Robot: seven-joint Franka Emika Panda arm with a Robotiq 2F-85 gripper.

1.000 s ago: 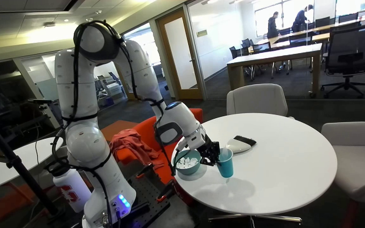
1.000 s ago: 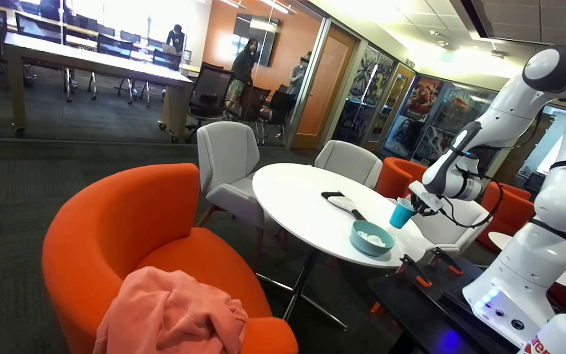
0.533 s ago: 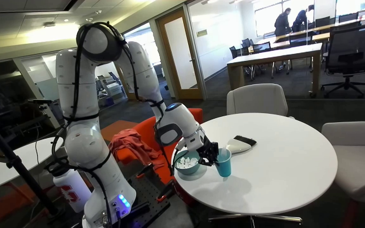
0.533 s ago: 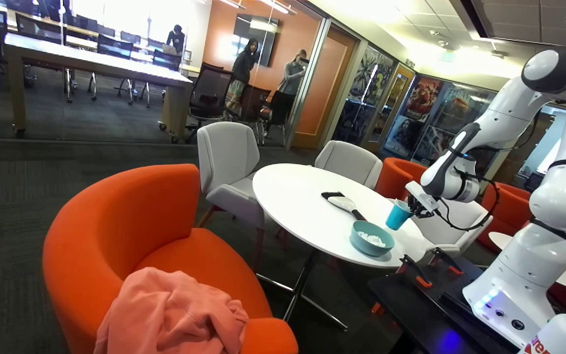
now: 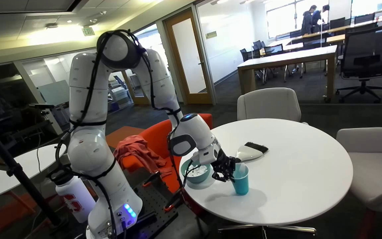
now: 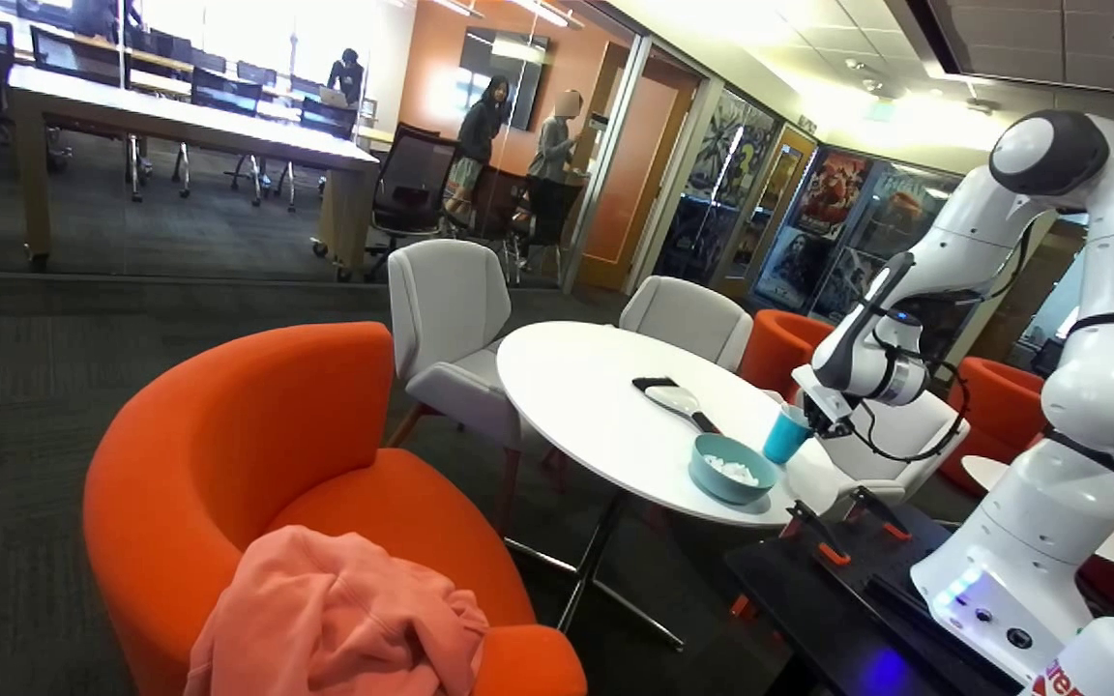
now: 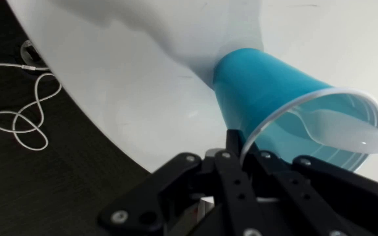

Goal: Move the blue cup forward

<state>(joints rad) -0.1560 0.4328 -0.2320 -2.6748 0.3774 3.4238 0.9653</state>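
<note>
Round white bench [image 5: 297,172], with one edge facing the robot's base [image 6: 1021,570]. The white arm [image 5: 98,99] extends across this edge in both exterior views. A shallow teal bowl [image 6: 719,486] holding white pieces [image 6: 731,472] stands near the same edge. A brush [image 5: 249,153] lies nearer the bench's middle, its dark bristles [image 5: 257,146] pointing away from the robot-side edge. The black pincer [image 7: 245,150] is narrowed and pinches the wall of the blue cup [image 7: 261,91], the rim passing between its fingers [image 7: 233,170]. The cup is nearly upright, inward of the robot-side edge and beside the bowl, apart from it; its base touches the bench. A pale spoon-like utensil [image 7: 343,129] leans inside the cup, its broad end projecting past the rim.
</note>
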